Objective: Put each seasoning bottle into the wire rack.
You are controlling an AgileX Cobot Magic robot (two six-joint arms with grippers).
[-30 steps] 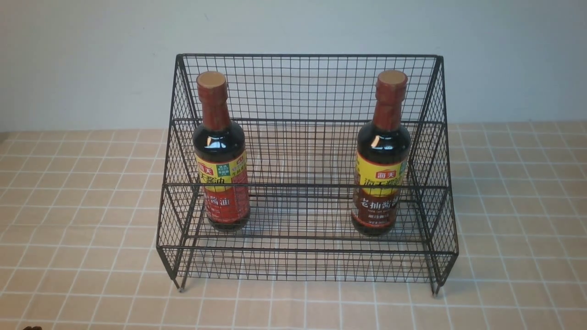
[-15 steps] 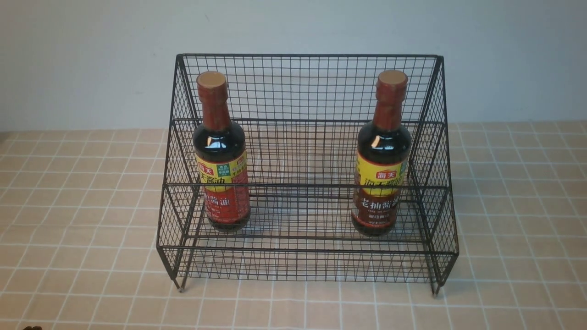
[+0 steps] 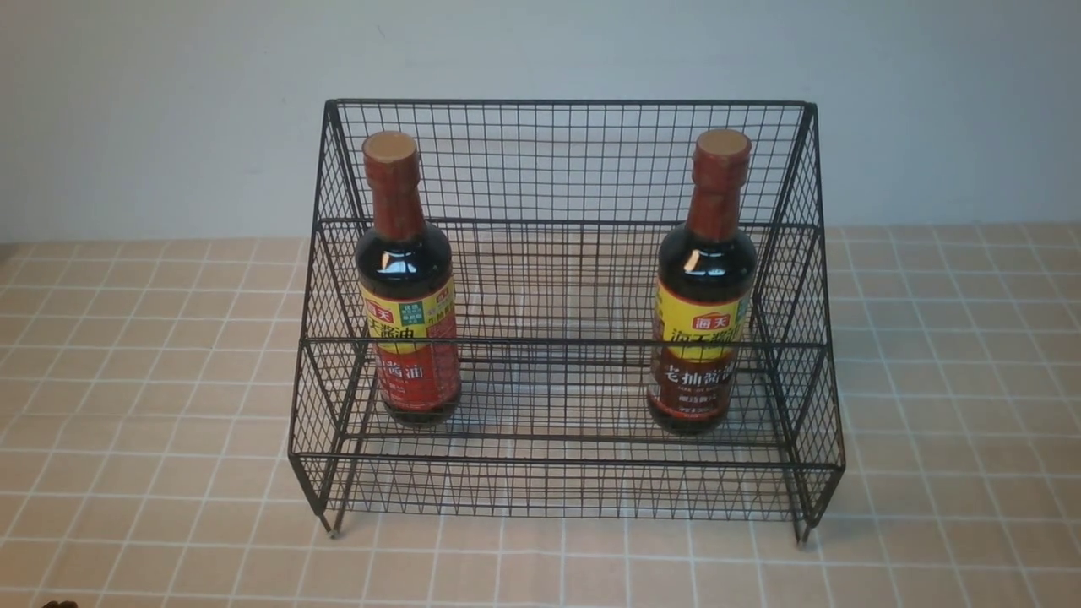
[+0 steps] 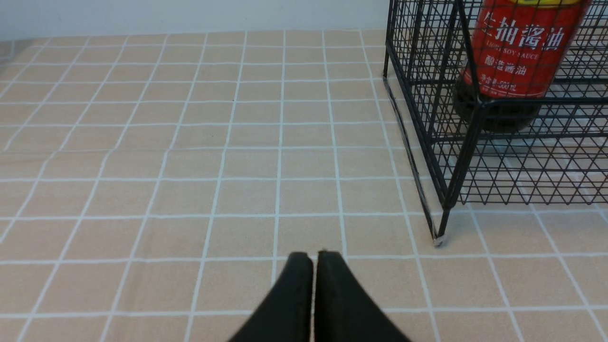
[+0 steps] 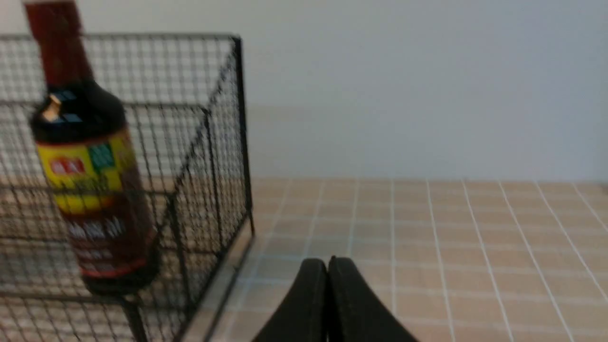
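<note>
With both bottles upright in the rack point(image 3: 557, 160), red-label bottle point(image 3: 409, 279) centre-left of frame, brown-label bottle point(image 3: 706, 283) centre-right, task looks done; left gripper point(image 4: 313, 259) and right gripper point(image 5: 327, 263) clenched empty, each low outside the rack side by its own bottle

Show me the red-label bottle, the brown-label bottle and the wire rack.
red-label bottle point(image 3: 417, 376), front view, on its red label.
brown-label bottle point(image 3: 694, 384), front view, on its brown label.
wire rack point(image 3: 557, 103), front view, top back rail.
</note>
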